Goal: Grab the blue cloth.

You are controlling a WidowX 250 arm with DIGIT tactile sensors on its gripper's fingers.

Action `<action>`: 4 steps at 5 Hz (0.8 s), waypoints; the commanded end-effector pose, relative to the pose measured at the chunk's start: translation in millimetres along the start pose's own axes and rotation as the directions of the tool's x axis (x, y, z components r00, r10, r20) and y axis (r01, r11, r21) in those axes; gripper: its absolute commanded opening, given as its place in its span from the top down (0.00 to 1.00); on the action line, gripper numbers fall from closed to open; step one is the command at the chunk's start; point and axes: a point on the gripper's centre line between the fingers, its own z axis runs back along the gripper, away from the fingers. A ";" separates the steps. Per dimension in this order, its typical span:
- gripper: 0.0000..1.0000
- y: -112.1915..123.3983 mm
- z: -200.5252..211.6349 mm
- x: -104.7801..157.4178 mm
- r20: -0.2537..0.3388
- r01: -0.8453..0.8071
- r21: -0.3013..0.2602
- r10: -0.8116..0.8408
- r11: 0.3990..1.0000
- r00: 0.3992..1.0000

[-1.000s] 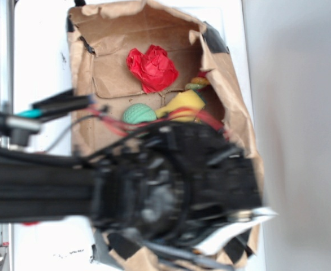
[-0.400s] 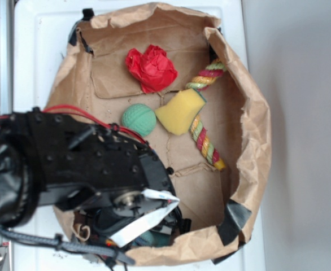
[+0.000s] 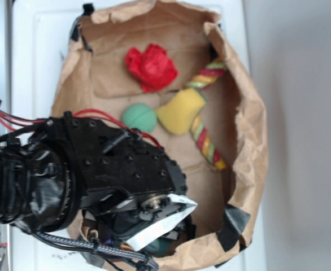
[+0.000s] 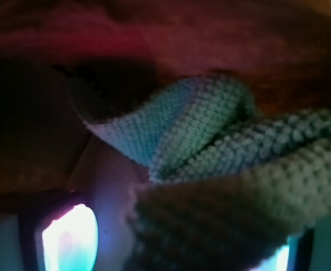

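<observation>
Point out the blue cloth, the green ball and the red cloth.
blue cloth (image 4: 210, 130): wrist view, on its raised waffle-textured fold.
green ball (image 3: 139, 117): exterior view, on its rounded top.
red cloth (image 3: 151, 68): exterior view, on its crumpled middle.

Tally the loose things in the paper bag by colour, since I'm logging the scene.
Red: 1, cloth
Green: 1, ball
Yellow: 1, sponge
Multicolour: 1, rope
Blue: 1, cloth, mostly hidden under the arm in the exterior view
Total: 5

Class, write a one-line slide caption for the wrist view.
Close-up of the blue cloth, its waffle weave bunched in folds, filling the dim frame right before the camera.
</observation>
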 end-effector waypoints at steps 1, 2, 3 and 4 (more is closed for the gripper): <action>0.00 3.5 4.0 8.8 0.014 -0.005 0.015 0.005 1.000 1.000; 0.06 1.9 -1.4 10.0 0.026 -0.001 0.008 0.001 1.000 1.000; 1.00 -0.2 -5.7 10.3 0.026 -0.013 -0.009 0.014 1.000 1.000; 1.00 -1.4 -7.6 7.4 0.020 -0.029 -0.019 0.030 0.999 0.999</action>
